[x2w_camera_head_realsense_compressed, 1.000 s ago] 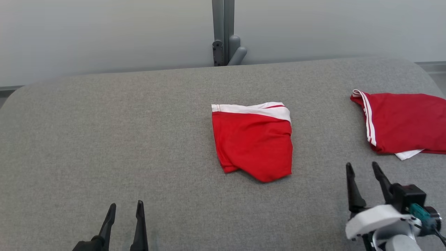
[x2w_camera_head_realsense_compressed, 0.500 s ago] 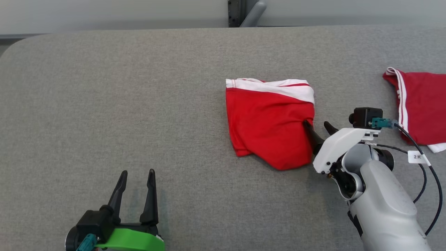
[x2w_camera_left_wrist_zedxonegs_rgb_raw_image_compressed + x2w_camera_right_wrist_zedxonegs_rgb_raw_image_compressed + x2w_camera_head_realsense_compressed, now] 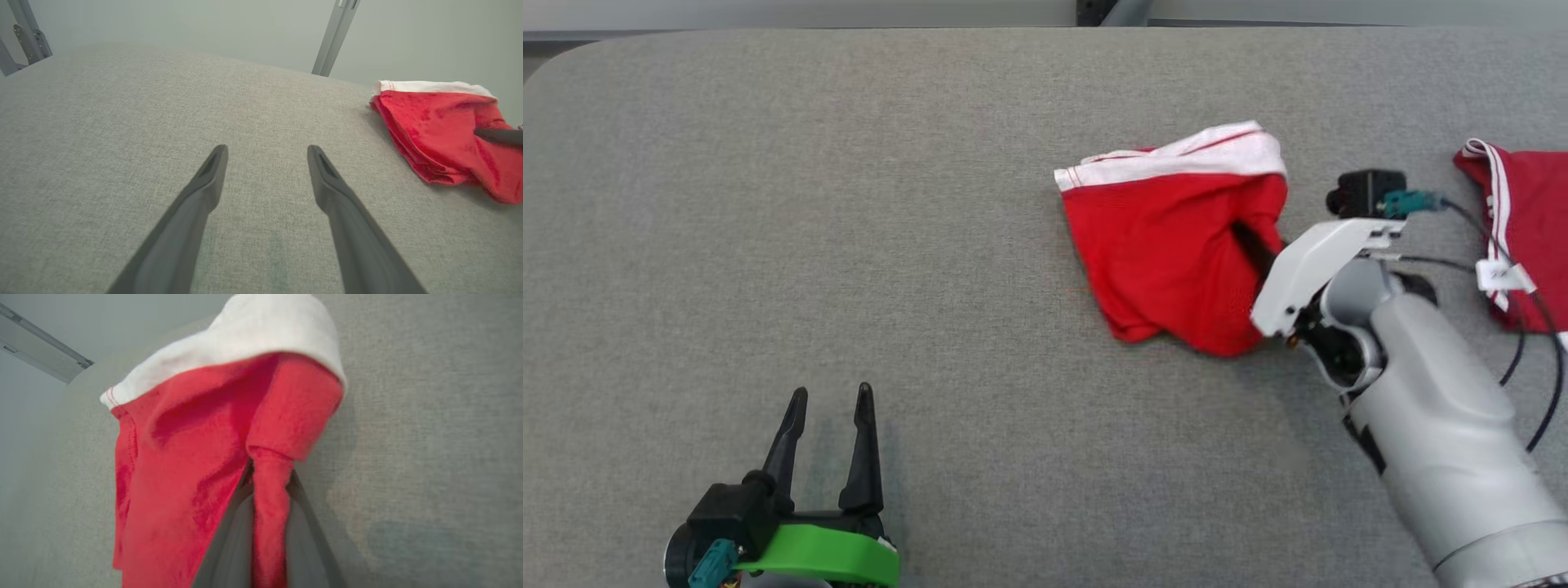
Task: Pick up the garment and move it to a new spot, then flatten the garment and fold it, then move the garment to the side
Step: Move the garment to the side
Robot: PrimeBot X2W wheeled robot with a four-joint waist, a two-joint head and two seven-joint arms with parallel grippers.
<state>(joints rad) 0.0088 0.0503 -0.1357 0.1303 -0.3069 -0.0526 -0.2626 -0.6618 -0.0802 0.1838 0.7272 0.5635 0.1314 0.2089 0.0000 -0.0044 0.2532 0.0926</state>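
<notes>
The garment (image 3: 1168, 237) is a red pair of shorts with a white waistband, lying folded right of centre on the grey table (image 3: 849, 204). My right gripper (image 3: 1258, 245) is shut on a fold at its right edge. In the right wrist view a pinched roll of the red garment (image 3: 196, 437) runs between the two fingers of my right gripper (image 3: 269, 473). My left gripper (image 3: 829, 396) stands open near the front left, far from the garment (image 3: 441, 130), nothing between the fingers of the left gripper (image 3: 267, 153).
A second red garment with white stripes (image 3: 1523, 220) lies at the table's right edge, close behind my right wrist and its cables. A grey metal post (image 3: 1111, 10) stands behind the table's far edge. Bare grey cloth spreads across the left half.
The head camera has tilted down. My right gripper reached the garment's right edge and closed on it; the waistband now slants. The left gripper stays open.
</notes>
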